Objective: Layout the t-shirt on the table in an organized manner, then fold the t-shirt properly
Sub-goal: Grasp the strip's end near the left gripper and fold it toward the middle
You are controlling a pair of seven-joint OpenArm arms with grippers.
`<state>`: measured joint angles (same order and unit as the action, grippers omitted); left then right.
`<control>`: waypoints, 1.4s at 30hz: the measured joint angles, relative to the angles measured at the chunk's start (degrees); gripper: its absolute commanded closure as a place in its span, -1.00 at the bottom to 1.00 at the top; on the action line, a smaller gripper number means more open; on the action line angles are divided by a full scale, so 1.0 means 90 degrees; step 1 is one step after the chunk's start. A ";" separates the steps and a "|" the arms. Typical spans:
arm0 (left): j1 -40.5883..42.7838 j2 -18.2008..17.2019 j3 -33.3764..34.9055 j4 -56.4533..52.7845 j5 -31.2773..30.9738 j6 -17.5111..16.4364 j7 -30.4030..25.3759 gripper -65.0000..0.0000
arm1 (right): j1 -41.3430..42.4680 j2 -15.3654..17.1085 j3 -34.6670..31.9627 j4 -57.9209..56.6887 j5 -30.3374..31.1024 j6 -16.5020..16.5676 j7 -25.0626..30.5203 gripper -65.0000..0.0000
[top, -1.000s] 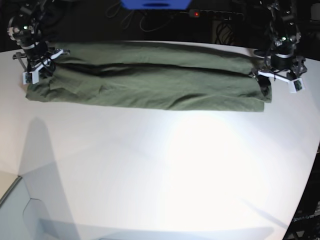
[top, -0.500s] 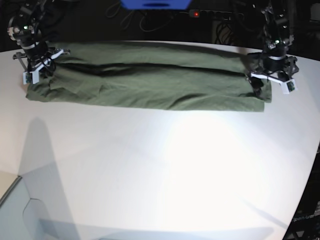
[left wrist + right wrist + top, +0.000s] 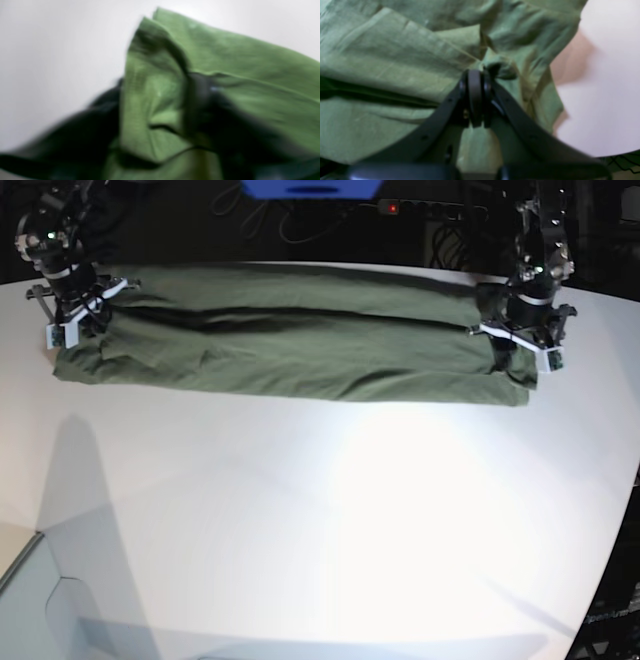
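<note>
T-shirt (image 3: 290,345) lies as a long folded band across the far side of the table (image 3: 330,520). Left hand (image 3: 515,350) has moved inward onto its end since a second ago, grip unclear through blur. Right hand (image 3: 475,75) stays pressed together, pinching the opposite end; next fold looks imminent.

There is 1 t-shirt (image 3: 290,335), olive green, lying on 1 white table (image 3: 320,520). 2 grippers are in view: the left gripper (image 3: 515,350) and the right gripper (image 3: 75,315).
</note>
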<state>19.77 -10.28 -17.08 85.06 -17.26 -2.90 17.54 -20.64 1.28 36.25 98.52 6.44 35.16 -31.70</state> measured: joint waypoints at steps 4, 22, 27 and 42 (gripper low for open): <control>-0.0015 0.0029 -0.0044 0.0000 -0.0068 -0.0066 0.0032 0.96 | 0.0015 0.0002 0.0000 0.0000 0.0000 0.0000 -0.0002 1.00; -0.0080 0.0561 -0.1005 0.2339 0.0019 0.0063 0.1083 0.99 | 0.0559 -0.0002 -0.1401 -0.0767 0.0066 -0.0005 0.0245 1.00; -0.0044 0.1056 -0.0447 0.3067 0.0083 0.0075 0.1826 0.99 | 0.0566 -0.0002 -0.1411 -0.0770 0.0109 -0.0005 0.0240 1.00; -0.0155 0.1042 0.2630 0.2205 0.0104 0.0151 0.1970 1.00 | 0.0617 0.0000 -0.1440 -0.0780 0.0102 -0.0005 0.0189 1.00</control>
<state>18.37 -0.91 6.59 104.90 -16.32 -1.54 35.27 -15.09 1.28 23.29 91.50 7.35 35.11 -30.00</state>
